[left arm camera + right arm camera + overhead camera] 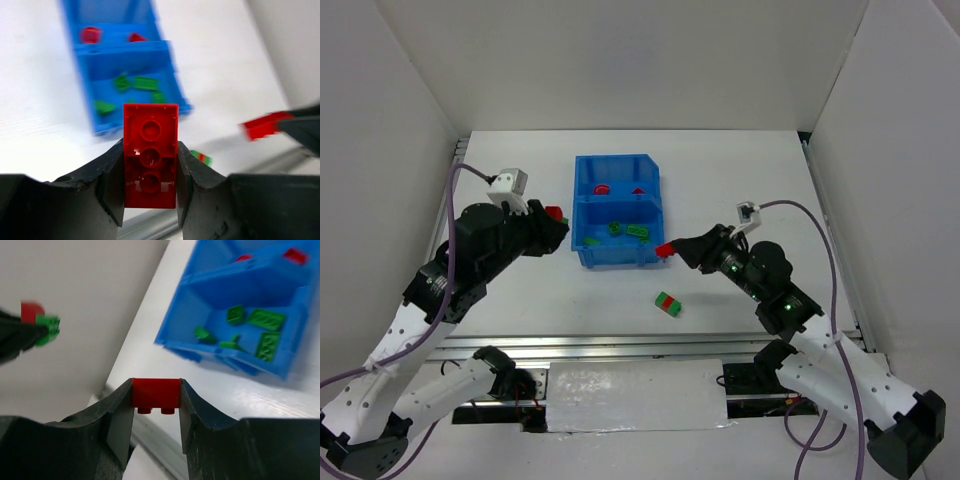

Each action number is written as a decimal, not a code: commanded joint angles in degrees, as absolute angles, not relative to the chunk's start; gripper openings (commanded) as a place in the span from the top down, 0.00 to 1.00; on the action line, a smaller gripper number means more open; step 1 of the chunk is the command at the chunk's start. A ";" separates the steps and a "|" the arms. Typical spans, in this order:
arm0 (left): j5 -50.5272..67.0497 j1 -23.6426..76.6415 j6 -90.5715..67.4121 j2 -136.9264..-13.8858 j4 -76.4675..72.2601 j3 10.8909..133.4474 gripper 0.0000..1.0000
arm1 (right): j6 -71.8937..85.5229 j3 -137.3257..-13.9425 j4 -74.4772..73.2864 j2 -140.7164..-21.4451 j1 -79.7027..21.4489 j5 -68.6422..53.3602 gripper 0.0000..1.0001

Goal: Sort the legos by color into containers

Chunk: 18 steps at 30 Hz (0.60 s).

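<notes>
From above, my left fingers [556,217] are clenched on the left brick [556,212], red, just off the left wall of the bin [617,160]. My right fingers [669,249] are clenched on the right brick [665,249], also red, off the bin's near right corner. The bin's long axis runs 12 to 6 on the worktop [750,180]. The far compartment [620,178], with two red legos [602,188] in it, lies at 2 o'clock from my left fingers and 11 o'clock from my right; I judge the left arm the nearer. The near compartment [590,240] holds the greens [638,230]. One loose pair [668,303], red on green, lies on the worktop at 6 o'clock from my right fingers. Through the left wrist, the left brick [150,160] stands with its long axis 12 to 6 in my grip and the bin is up at 11 o'clock; I count two reds far and four greens near. Through the right wrist, the right brick [156,392] sits crosswise, 9 to 3, with the bin at 1 o'clock. Here five greens show, and a green piece seems stuck to the left brick [40,320], so it may be a pair needing a split.
</notes>
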<state>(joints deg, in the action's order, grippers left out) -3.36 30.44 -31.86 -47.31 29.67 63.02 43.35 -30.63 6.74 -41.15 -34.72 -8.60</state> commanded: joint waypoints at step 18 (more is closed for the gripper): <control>-28.92 30.06 -28.21 -40.17 40.51 56.33 1.00 | 42.80 -38.48 7.44 -54.89 -34.37 18.46 1.00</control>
<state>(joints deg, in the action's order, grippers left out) -25.93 30.39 -28.51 -41.78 40.71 56.05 43.53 -34.48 -0.43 -48.29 -34.57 16.78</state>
